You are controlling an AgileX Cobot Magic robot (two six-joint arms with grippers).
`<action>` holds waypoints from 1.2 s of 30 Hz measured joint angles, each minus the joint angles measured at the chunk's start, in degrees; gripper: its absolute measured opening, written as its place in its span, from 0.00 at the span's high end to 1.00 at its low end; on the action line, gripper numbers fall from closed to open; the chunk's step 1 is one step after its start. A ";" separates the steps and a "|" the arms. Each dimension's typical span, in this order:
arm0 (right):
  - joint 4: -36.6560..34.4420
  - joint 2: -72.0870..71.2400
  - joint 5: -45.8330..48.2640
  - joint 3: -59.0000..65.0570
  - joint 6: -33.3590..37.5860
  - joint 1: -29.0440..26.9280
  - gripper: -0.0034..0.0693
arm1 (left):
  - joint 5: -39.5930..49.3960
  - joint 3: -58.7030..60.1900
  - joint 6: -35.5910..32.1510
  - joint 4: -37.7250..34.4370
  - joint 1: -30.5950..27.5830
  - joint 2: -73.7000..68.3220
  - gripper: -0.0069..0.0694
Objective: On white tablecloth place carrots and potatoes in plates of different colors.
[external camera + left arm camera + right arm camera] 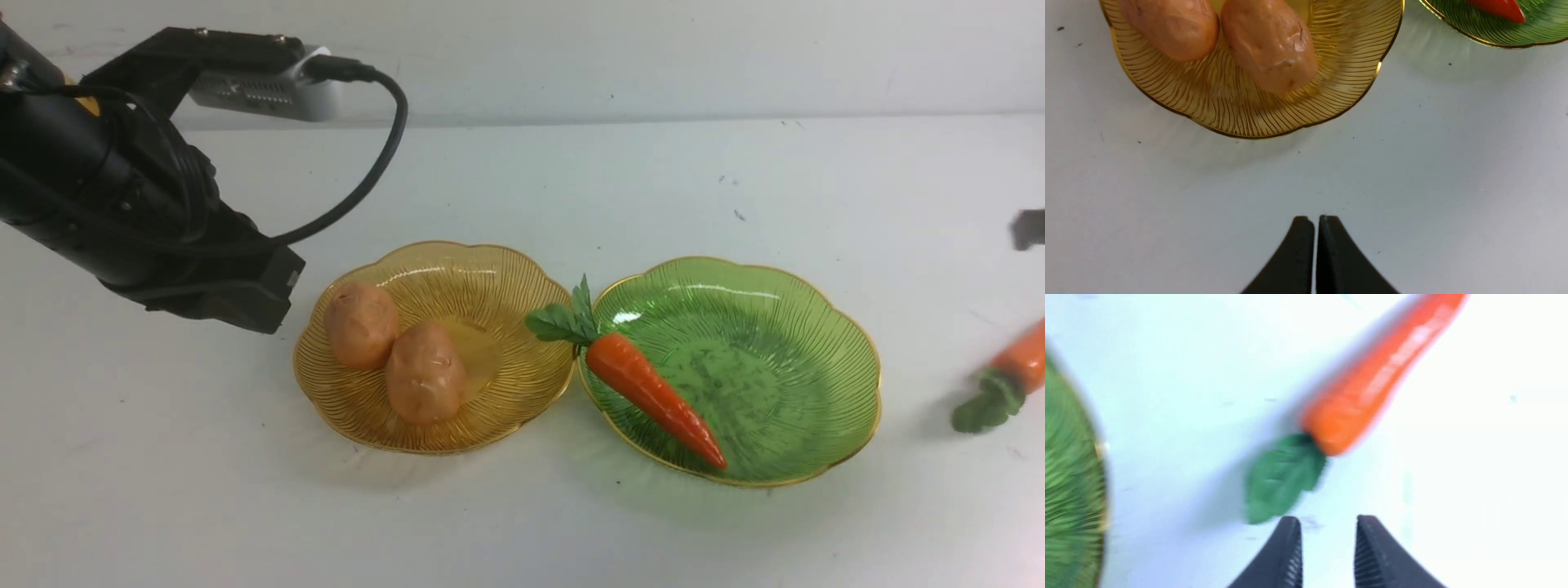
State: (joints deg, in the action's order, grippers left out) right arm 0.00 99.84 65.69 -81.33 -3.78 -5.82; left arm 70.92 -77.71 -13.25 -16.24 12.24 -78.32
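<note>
Amber plate point(506, 278) with two potatoes point(424, 371)

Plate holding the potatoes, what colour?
The plate is transparent amber-yellow, ribbed, with a thin gold rim. Front view shows it best.

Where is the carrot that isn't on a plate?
In the front view the loose carrot lies on the white tablecloth at the far right edge, just past the green plate.

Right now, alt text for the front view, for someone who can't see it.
Two potatoes sit in the amber plate; one carrot lies in the green plate beside it. A second carrot, blurred, is on the white tablecloth at the right edge.
</note>
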 joint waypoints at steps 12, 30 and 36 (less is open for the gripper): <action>-15.00 3.06 -12.35 2.35 0.96 -14.61 0.54 | 0.05 0.00 -0.95 0.05 0.00 0.00 0.91; -16.45 17.21 -12.60 1.88 1.80 -13.29 0.48 | 0.22 0.00 -1.28 0.05 0.00 0.00 0.91; -17.91 13.67 -3.42 -2.07 5.54 -9.74 0.46 | 0.39 0.00 -1.28 0.05 0.00 0.00 0.91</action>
State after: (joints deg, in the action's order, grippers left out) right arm -17.91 113.51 62.26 -83.40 1.77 -15.56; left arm 71.31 -77.71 -14.53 -16.19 12.24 -78.32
